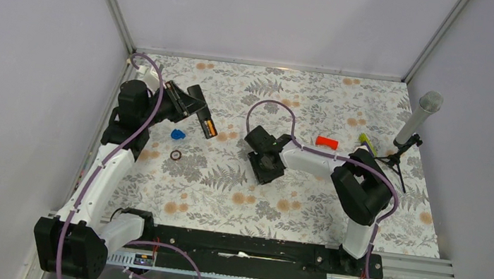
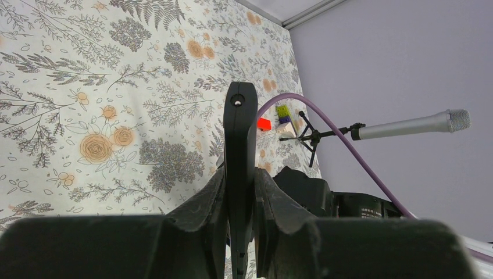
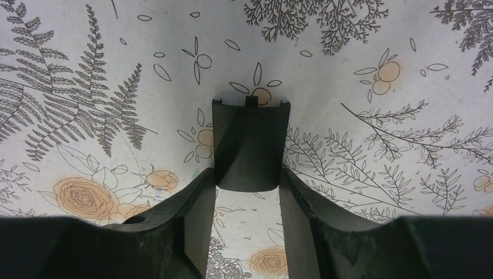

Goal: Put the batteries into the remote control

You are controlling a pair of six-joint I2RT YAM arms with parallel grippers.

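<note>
- The left gripper [image 2: 239, 180] is closed tight on the remote control [image 2: 239, 128]. It holds the remote edge-on, up off the table [image 1: 306, 211], well away from the red block [image 1: 327, 142] on the left arm's side.
- The batteries [image 1: 208, 128] show as a dark-and-orange patch in the open bay, at the end of the remote that points toward the red block (too small to tell whether both sit fully home).
- The right gripper [image 3: 248, 174] is down at the table, between the remote and the red block and slightly nearer the arm bases than the block.
- Its jaws press on both side edges of the back cover [image 3: 250, 139] at its near end, so it looks clamped on the cover (I cannot tell whether the cover is off the cloth).
- Step in hand, as I judge it: the cells look loaded, and the cover is being picked up to close the bay.
- The next move calls for lifting the thin cover without letting it swivel, since only its near end is pinched. The cover must then go away from the red block to the remote, with its tabbed end lined up with the bay's slot before it is pressed shut.
</note>
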